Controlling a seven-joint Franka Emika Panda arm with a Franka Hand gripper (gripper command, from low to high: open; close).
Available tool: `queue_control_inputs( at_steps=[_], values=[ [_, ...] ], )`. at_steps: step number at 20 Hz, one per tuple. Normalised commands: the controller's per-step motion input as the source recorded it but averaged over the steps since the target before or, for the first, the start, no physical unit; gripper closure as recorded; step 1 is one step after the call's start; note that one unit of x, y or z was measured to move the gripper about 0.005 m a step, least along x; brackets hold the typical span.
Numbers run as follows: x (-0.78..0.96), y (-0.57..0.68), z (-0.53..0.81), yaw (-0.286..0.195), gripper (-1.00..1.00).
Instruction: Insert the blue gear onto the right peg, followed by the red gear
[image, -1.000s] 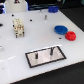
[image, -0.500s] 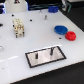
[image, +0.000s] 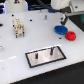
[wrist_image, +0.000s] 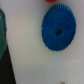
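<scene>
While fingers' state cannot be told, flat toothed blue gear touches rounder red gear.

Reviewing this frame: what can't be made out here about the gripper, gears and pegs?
- Gripper: its fingers are too blurred in the exterior view and only an edge shows in the wrist view, so open or shut is unknown.
- Red gear: the wrist view's edge crops it to a sliver.
- Blue gear: teeth blurred.
- Right peg: too small for detail.

Looks like a robotics lab test bench or simulated one: plain white surface against dark surroundings, black-bordered peg plate, blue gear, red gear, small blocky fixture.
</scene>
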Motion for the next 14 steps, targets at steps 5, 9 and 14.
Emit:
queue_control_inputs(
  at_steps=[5, 9, 14],
  values=[
    [-0.22, -0.25, -0.47, 0.000, -1.00],
    [-0.29, -0.16, -0.33, 0.000, -1.00],
    [-0.14, 0.00, -0.01, 0.000, -1.00]
  ],
)
